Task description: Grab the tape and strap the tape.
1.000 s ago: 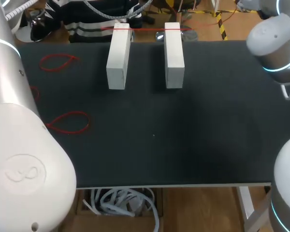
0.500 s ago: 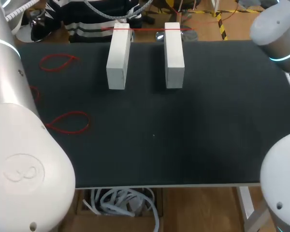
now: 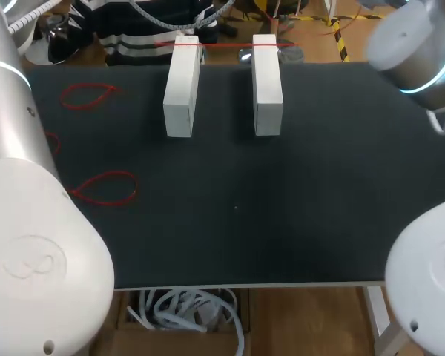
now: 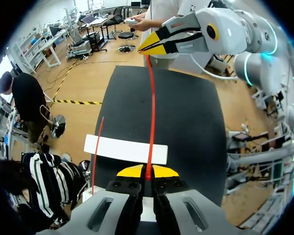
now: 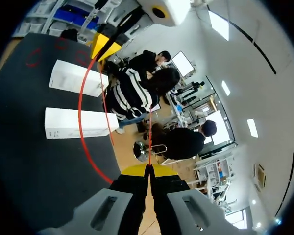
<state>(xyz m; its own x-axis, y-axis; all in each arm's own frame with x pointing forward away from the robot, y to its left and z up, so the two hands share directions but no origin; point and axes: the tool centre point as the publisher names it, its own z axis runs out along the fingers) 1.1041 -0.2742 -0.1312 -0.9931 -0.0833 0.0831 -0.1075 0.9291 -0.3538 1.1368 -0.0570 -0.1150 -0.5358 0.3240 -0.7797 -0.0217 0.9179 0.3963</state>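
A thin red tape runs taut across the far ends of two white blocks on the black table. In the left wrist view my left gripper is shut on one end of the tape, which stretches ahead over a white block to my right gripper. In the right wrist view my right gripper is shut on the tape. From there it curves past both blocks to my left gripper. Neither gripper shows in the head view.
Three red tape loops lie on the table's left side, one partly behind my left arm. My right arm hangs over the far right corner.
My right arm's upper part has shifted slightly, up and then leftward, over the table's far right corner. Blocks, tape and loops stay put.
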